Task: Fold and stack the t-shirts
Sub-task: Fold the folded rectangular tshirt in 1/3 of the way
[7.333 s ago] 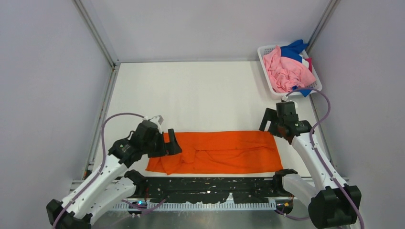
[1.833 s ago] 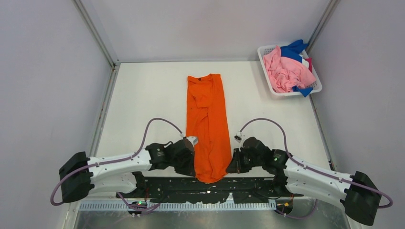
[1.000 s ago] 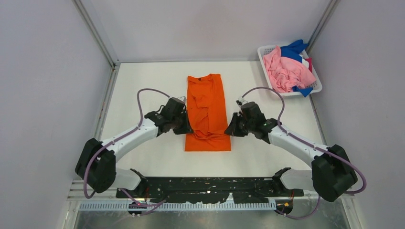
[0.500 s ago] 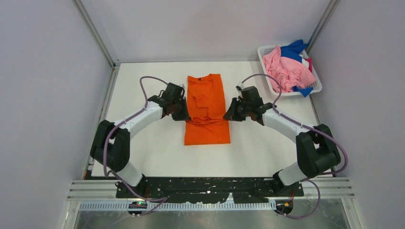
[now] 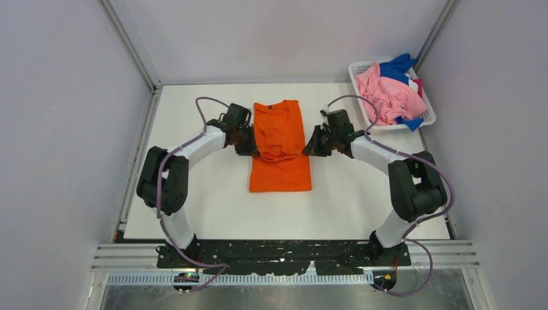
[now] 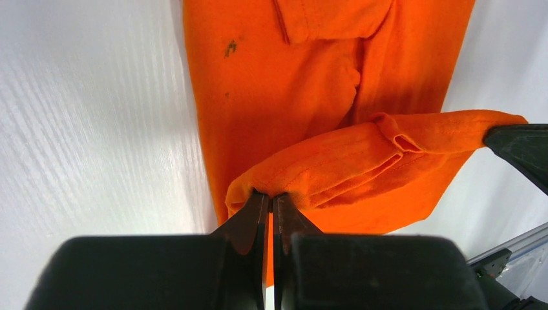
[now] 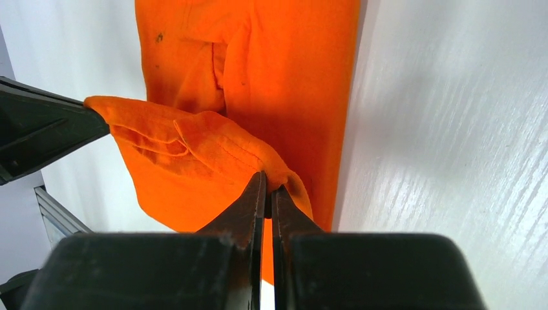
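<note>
The orange t-shirt lies in the middle of the white table as a narrow strip. It runs lengthwise, with its collar end toward the far wall. The near part lies flat, and a doubled-over edge is lifted across the middle.

The left gripper sits on the left side of the strip. In the left wrist view its jaws are squeezed tight on the corner of that lifted edge. The right gripper mirrors it on the other side, and its jaws are pinched onto the opposite corner. The raised cloth hangs a bit wrinkly between the two pinches, above the layer lying on the table.

The only marks on the shirt are a few tiny dark specks near the collar end.

A white mesh basket sits in the far right corner, well apart from the orange shirt. In it a pink t-shirt is bunched on top, a blue t-shirt pokes over the far rim, and a sliver of a magenta t-shirt shows on the right side.

Purple cables loop up off both wrists. Both arms are stretched far out over the table, and nothing lies between them and the shirt.
</note>
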Available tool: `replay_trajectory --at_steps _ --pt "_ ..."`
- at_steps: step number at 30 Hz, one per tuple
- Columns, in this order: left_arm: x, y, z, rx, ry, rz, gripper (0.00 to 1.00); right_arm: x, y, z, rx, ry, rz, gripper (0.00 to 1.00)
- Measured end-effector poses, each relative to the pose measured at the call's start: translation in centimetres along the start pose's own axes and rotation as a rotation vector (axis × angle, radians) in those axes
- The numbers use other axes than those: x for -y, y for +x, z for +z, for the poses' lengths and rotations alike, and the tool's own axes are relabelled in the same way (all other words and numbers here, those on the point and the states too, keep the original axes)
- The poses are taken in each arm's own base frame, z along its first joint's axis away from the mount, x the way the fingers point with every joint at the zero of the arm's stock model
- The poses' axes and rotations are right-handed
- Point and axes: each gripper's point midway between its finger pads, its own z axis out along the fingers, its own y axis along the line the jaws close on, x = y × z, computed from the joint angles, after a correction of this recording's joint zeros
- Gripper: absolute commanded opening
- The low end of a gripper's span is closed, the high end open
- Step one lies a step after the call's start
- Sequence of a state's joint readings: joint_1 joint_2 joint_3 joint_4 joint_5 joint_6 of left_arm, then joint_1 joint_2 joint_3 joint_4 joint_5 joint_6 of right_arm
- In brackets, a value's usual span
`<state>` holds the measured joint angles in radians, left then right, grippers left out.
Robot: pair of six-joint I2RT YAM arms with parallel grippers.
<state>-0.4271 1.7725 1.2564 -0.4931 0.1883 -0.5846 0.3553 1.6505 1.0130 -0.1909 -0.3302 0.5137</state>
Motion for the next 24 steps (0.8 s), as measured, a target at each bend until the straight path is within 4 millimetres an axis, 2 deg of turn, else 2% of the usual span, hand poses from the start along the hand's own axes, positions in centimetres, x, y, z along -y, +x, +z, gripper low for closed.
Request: replay_trajectory --at_steps 3,5,8,9,12,13,14,15,16,17,18,21,24 --pt "-0.6 0.2 1.0 -0.026 -0.011 -0.010 0.00 0.4 -0.2 0.6 -0.004 0.002 0.009 0.05" --pt "-0.9 0.4 1.6 -0.047 -0.018 -0.018 0.06 0.7 -0.1 1.1 -0.010 0.008 0.016 0.06" --pt "-1.1 0.1 2.3 -0.064 -0.024 -0.027 0.25 1.3 -0.2 1.9 -0.021 0.019 0.030 0.15" --pt "-1.1 -0.1 2.4 -0.064 -0.024 -0.032 0.35 1.4 -0.3 2.1 -0.023 0.022 0.033 0.17" --pt "-1.2 -0.8 2.5 -0.058 -0.016 -0.044 0.55 1.8 -1.0 2.8 -0.022 0.029 0.047 0.36" --pt "-1.2 -1.2 2.5 -0.053 -0.011 -0.052 0.65 1.9 -1.3 3.1 -0.019 0.030 0.051 0.46" --pt "-1.2 -1.6 2.4 -0.046 -0.006 -0.058 0.70 2.0 -1.8 3.2 -0.013 0.030 0.056 0.52" --pt "-1.2 -2.2 2.2 -0.034 0.000 -0.061 0.82 2.0 -2.3 3.2 -0.003 0.029 0.061 0.68" --pt "-1.1 -2.8 2.0 -0.022 0.007 -0.069 0.97 2.0 -3.0 3.2 0.009 0.027 0.065 0.77" --pt "-1.0 -3.5 1.7 -0.008 0.015 -0.071 0.99 2.0 -3.6 3.1 0.023 0.025 0.072 0.95" --pt "-1.0 -4.2 1.5 0.009 0.023 -0.074 1.00 2.0 -4.2 2.9 0.038 0.022 0.076 0.99" --pt "-1.0 -5.1 0.8 0.039 0.032 -0.087 1.00 1.8 -5.4 2.3 0.070 0.013 0.073 0.96" --pt "-1.1 -4.4 -0.7 0.061 0.044 -0.088 1.00 1.7 -5.3 1.1 0.090 0.007 0.067 0.96"
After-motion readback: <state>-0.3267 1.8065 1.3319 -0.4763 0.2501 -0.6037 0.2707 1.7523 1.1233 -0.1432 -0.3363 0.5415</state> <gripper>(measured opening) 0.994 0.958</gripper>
